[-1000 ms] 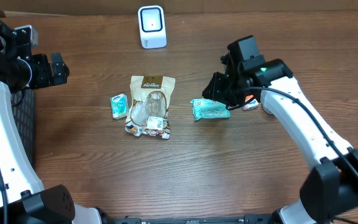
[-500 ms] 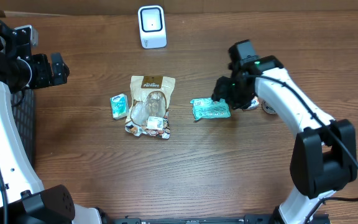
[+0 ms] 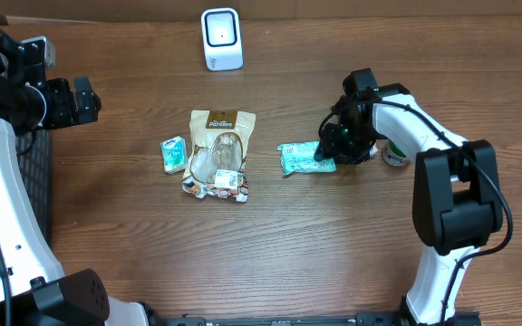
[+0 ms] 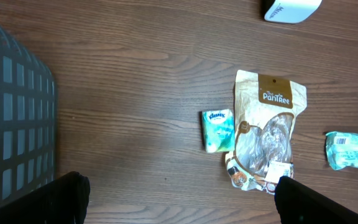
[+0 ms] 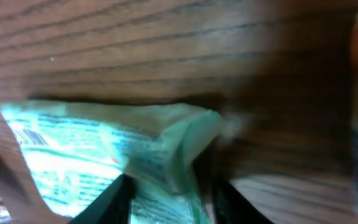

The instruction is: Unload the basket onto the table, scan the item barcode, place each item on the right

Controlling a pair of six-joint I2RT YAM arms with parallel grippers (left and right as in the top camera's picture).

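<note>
Overhead straight down, left wrist high — sharing the pouch (image 3: 220,145), right wrist close-up on packet (image 5: 104,155)

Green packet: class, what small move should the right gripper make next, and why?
Probably tighten the right gripper on the green packet before lifting: it straddles the bunched end, and the packet lies on the table, far from the scanner.

A dark wooden table (image 3: 270,263) is filling the scene under soft, even indoor light.
The brown top is stretching from edge to edge in the overhead view, its grain running left to right, and a faint pale sheen is lying across the wood toward the left. Along the far edge a pale tan strip (image 3: 379,7) is showing behind the boards. At the left side a dark gridded basket (image 4: 11,118) is sitting, its grey mesh wall taking up one corner of the left wrist view.
</note>
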